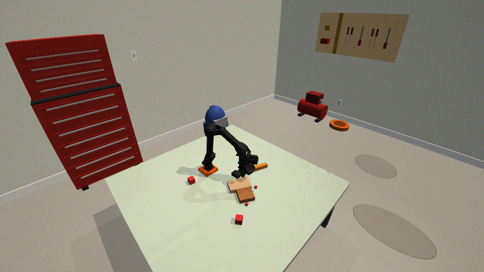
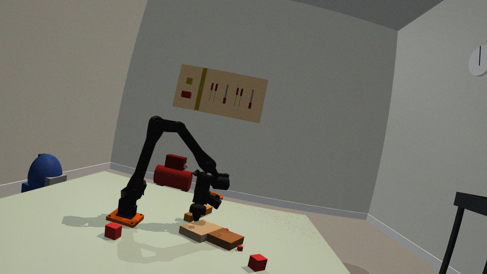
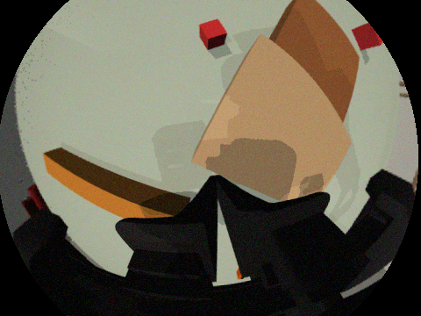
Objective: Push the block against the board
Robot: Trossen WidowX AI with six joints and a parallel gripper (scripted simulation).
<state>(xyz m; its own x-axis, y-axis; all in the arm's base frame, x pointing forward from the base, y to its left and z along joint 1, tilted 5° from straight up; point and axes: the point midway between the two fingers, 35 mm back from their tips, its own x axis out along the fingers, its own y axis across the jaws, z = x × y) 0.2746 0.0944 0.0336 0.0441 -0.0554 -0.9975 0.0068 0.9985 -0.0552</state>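
The brown square block point(image 1: 245, 194) point(image 2: 224, 235) point(image 3: 313, 48) lies flat on the table. The tan board point(image 1: 238, 183) point(image 2: 201, 228) point(image 3: 263, 96) lies flat beside it, on the arm's side. One side of the block runs along the board's side, and they look in contact; a hairline gap cannot be ruled out. Their edges near the small red cubes look nearly even; exact evenness cannot be told. My gripper point(image 2: 196, 219) point(image 3: 214, 179) is shut and empty, pointing down at the board's arm-side edge, close to one corner. Whether the fingertips touch the board is unclear.
An orange bar point(image 1: 261, 166) point(image 2: 207, 211) point(image 3: 92, 189) lies just behind the gripper. Small red cubes point(image 1: 255, 186) point(image 1: 246, 204) lie close to the block. Larger red cubes point(image 1: 191, 180) point(image 1: 238, 219) lie near the arm's base and towards the table's front.
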